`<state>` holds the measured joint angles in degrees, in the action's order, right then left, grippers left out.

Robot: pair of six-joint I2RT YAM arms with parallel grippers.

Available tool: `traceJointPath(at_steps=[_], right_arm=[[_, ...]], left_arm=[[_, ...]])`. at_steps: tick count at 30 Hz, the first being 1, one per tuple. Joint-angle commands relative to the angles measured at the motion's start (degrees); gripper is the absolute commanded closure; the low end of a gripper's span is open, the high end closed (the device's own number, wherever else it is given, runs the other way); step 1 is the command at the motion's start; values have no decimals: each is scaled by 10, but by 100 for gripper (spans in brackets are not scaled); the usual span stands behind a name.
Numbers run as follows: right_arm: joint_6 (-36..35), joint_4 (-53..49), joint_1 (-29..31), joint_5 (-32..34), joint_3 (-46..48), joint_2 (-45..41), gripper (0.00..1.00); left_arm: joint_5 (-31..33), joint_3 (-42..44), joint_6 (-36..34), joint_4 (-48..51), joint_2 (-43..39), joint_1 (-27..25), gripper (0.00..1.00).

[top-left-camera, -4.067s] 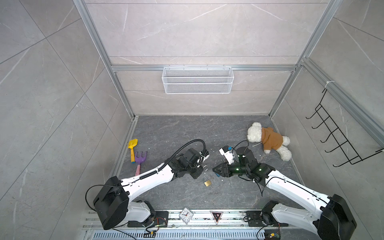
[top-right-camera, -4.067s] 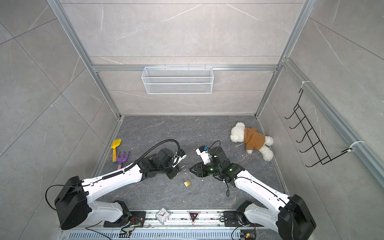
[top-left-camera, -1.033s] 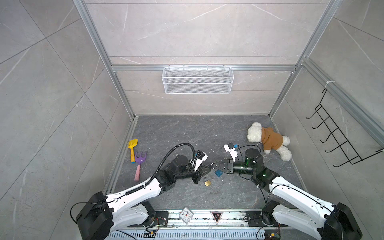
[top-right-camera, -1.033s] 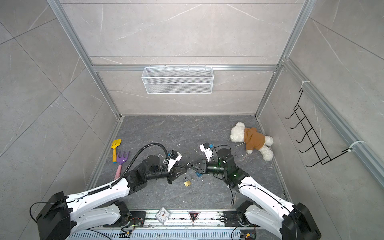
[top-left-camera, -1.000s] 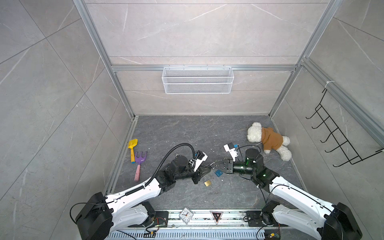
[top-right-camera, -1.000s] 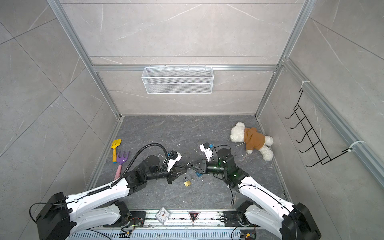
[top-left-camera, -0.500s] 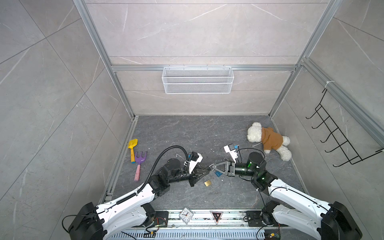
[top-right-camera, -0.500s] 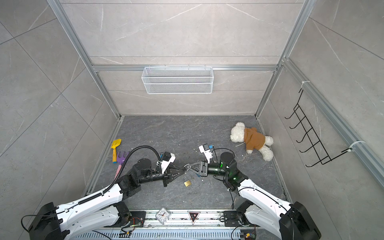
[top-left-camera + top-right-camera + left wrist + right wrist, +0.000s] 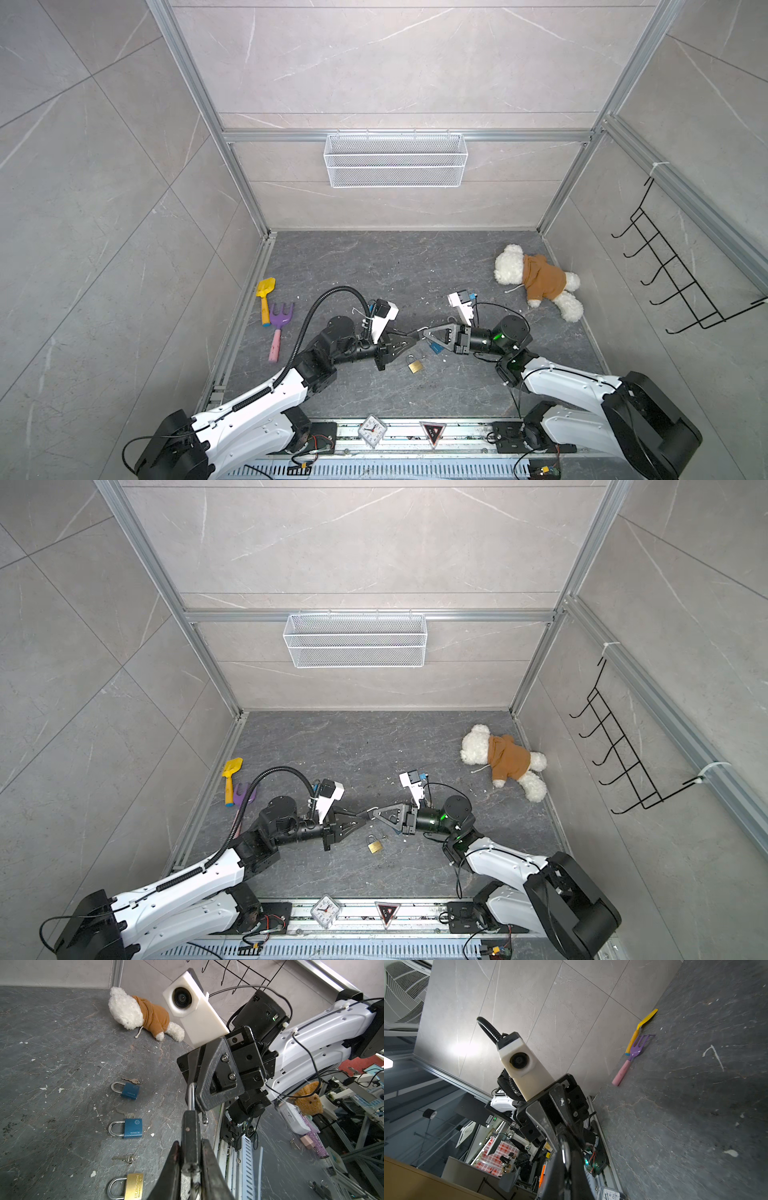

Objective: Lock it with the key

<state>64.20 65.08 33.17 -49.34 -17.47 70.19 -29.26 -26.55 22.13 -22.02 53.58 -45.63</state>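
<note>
A black padlock (image 9: pixel 190 1136) hangs in the air between my two grippers, above the dark floor's front middle. My left gripper (image 9: pixel 191 1145) is shut on its body, and a metal key ring (image 9: pixel 196 1187) shows at its lower end between the fingers. My right gripper (image 9: pixel 194 1093) is shut on the silver shackle (image 9: pixel 191 1096). In both top views the two grippers meet tip to tip, left gripper (image 9: pixel 410 338) (image 9: pixel 365 816) and right gripper (image 9: pixel 423 331) (image 9: pixel 376 811). The right wrist view shows the shackle (image 9: pixel 565 1153) in its jaws.
On the floor under the grippers lie a brass padlock (image 9: pixel 414 365) (image 9: pixel 133 1187), two blue padlocks (image 9: pixel 129 1089) (image 9: pixel 132 1128) and loose keys (image 9: pixel 124 1157). A teddy bear (image 9: pixel 536 280) lies at the back right. A yellow shovel (image 9: pixel 264 291) and a purple rake (image 9: pixel 280 320) lie at the left wall.
The grippers, apart four seconds ago, now meet tip to tip. Over the last second both arms have drawn back toward the front rail, and the grippers lie flatter.
</note>
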Motion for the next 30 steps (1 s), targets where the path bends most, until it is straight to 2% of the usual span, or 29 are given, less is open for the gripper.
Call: traceJointPath(at_steps=[1, 3, 7, 11, 16, 25, 30], right_arm=[[30, 44, -17, -2, 25, 18, 100], [32, 46, -18, -4, 28, 21, 100], [15, 19, -18, -7, 27, 12, 100], [-27, -66, -25, -7, 14, -13, 100], [-77, -139, -41, -17, -3, -39, 82], [-87, -165, -68, -48, -15, -63, 77], [-137, -243, -75, -53, -35, -108, 66]], left_arm=[[26, -14, 21, -100, -32, 25, 96], [25, -16, 20, -100, -29, 25, 100], [16, -20, 20, -100, -19, 25, 100], [5, -36, 28, -68, -10, 29, 100], [-27, -66, 44, -9, 3, 39, 100], [-91, -99, 34, 53, 22, 49, 100], [-130, -118, 23, 87, 40, 52, 100]])
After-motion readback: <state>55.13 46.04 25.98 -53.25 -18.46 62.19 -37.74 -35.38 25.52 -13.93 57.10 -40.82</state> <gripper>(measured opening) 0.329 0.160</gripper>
